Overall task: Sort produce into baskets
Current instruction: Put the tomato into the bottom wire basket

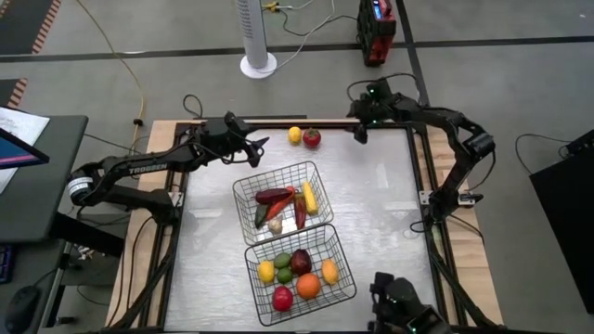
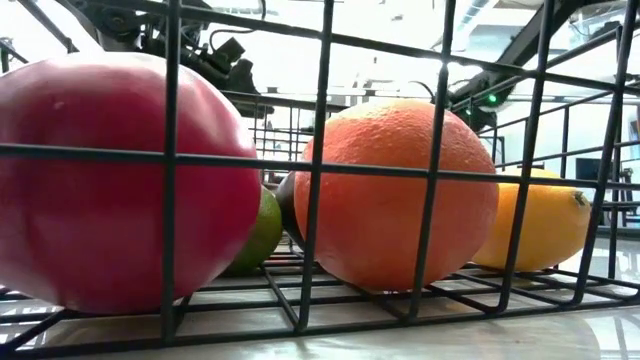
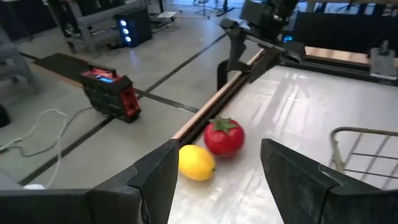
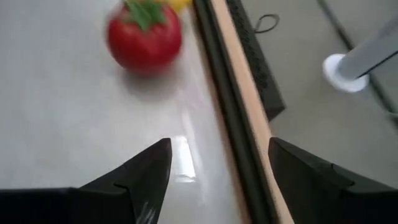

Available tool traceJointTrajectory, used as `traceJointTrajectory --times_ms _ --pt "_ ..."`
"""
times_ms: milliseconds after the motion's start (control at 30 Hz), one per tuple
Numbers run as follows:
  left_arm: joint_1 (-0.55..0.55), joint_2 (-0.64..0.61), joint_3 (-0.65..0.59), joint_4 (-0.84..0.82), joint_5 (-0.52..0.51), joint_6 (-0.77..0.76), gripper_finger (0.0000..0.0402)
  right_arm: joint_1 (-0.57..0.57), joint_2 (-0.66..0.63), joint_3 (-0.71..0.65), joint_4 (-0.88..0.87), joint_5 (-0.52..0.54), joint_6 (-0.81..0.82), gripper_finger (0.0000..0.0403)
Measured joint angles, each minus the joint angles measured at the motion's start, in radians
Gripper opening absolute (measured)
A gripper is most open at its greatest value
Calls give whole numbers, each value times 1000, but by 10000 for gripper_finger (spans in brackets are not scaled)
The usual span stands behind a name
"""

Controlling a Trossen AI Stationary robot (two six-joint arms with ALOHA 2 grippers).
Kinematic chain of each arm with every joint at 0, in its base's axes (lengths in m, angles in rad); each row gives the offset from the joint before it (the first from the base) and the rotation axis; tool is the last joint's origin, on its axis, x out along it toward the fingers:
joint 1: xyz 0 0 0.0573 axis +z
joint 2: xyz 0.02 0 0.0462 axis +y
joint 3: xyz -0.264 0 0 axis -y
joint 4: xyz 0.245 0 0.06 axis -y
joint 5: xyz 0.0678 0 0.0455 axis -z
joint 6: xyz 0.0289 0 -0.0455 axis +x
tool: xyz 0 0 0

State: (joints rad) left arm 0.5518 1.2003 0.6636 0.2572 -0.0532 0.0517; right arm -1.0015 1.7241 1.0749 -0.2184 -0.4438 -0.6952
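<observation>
Two grippers near the last loose produce

Left gripper (image 3: 214,177) and right gripper (image 4: 217,171) gape, empty, flanking lemon (image 1: 294,135) and tomato (image 1: 312,138).

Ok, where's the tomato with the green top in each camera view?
High view: tomato at the table's far edge, beside the lemon.
Low view: not in it.
Left wrist view: tomato touching the lemon.
Right wrist view: tomato ahead of the open fingers.
Shared landmark: the table's wooden edge.

grey concrete floor (image 1: 139,37), white tower fan (image 1: 257,37), red box (image 1: 376,32), loose yellow cable (image 1: 130,70)
</observation>
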Motion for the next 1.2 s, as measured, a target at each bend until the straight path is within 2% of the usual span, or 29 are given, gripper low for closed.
traceJointTrajectory --times_ms 200,300,500,633,800,933,1200 --pt "5 0 0 21 -63 22 216 -10 2 -108 209 -1 -171 283" --pt "6 0 0 41 -67 23 216 11 20 -100 277 -3 -157 281" --pt "10 1 0 48 -67 23 216 44 135 25 202 -3 -130 281" --pt "11 1 0 27 -70 17 216 24 188 75 192 -3 -167 281" --pt "11 1 0 -10 -75 32 216 -18 212 96 185 2 -280 281" --pt "11 1 0 -11 -93 53 216 -7 241 96 180 1 -396 281" --pt "12 1 1 -2 -94 56 216 33 277 147 181 0 -406 281"
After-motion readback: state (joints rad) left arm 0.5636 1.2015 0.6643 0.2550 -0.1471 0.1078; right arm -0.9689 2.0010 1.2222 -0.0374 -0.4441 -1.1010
